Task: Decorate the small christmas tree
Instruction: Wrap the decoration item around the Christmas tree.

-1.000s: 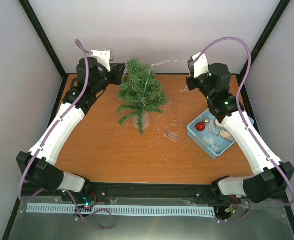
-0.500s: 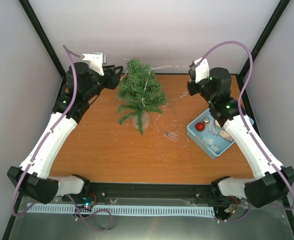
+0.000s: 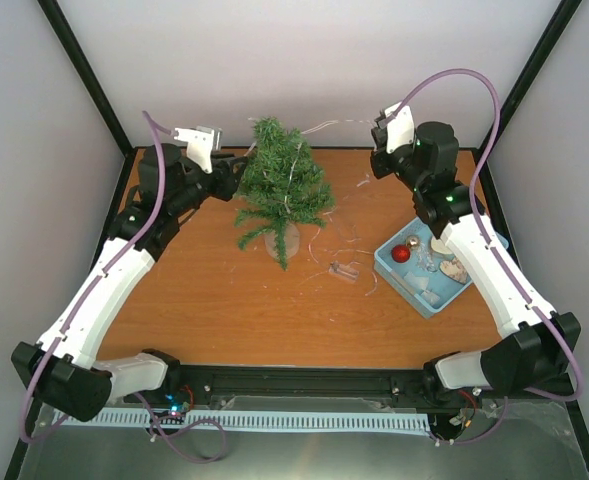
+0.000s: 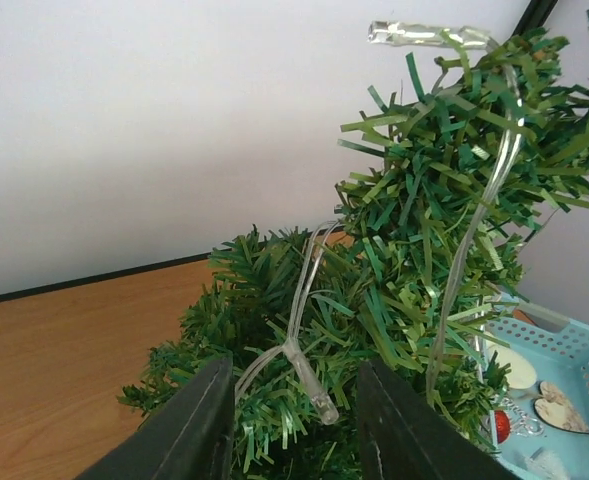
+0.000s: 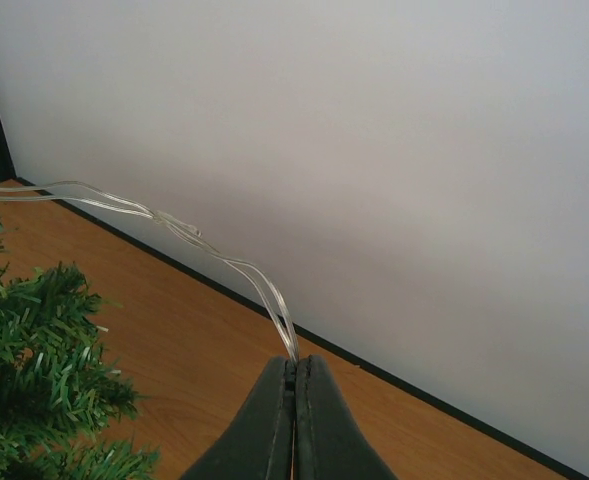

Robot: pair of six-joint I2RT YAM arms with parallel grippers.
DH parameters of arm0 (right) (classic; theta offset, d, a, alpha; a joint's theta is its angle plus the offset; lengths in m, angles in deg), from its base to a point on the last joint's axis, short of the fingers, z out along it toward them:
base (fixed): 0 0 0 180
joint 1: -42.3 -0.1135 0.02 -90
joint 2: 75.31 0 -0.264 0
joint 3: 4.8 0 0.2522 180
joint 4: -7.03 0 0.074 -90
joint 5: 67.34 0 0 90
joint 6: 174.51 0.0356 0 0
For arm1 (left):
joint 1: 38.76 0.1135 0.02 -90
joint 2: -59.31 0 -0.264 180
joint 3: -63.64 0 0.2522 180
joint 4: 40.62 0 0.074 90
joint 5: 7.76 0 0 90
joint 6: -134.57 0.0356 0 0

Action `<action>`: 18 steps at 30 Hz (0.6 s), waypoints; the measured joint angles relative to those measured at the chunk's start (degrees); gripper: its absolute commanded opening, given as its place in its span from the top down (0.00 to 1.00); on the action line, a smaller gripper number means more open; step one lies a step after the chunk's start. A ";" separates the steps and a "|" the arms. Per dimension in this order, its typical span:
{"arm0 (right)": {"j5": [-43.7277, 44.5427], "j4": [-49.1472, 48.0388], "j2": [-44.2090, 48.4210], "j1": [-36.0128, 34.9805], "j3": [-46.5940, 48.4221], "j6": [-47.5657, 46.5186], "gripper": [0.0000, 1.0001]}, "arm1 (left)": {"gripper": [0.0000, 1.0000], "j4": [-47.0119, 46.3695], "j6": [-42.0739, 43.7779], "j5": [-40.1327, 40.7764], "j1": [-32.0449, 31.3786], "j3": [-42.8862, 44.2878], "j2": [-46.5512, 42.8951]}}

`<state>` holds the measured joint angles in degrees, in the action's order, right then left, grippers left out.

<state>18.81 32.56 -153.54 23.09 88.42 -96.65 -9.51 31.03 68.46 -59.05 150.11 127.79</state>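
From above, the small christmas tree stands at the far middle of the worktop, with a blue tray to its right. Only the left wrist view shows the left claw parted around the branches, a clear light string lying loose between its fingers. The right wrist view shows the right claw pinched together on the string's strands.

Lab robot cell: white panel walls, black frame posts, wooden tabletop
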 measured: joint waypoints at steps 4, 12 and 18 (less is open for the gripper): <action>-0.44 -0.11 -0.02 0.00 0.13 0.42 0.97 | 0.69 -0.28 1.29 0.44 0.00 0.00 1.03; -1.29 -0.85 -0.02 0.00 0.24 0.83 0.97 | 0.93 -2.62 2.78 3.26 0.07 0.22 4.76; -0.07 -0.50 -0.57 0.22 0.76 0.81 0.97 | 0.99 -4.66 3.96 3.23 0.24 3.56 7.43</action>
<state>18.74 32.06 -154.11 23.31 89.18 -95.85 -14.17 34.99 71.69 -58.81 153.67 135.23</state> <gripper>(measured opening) 0.032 0.017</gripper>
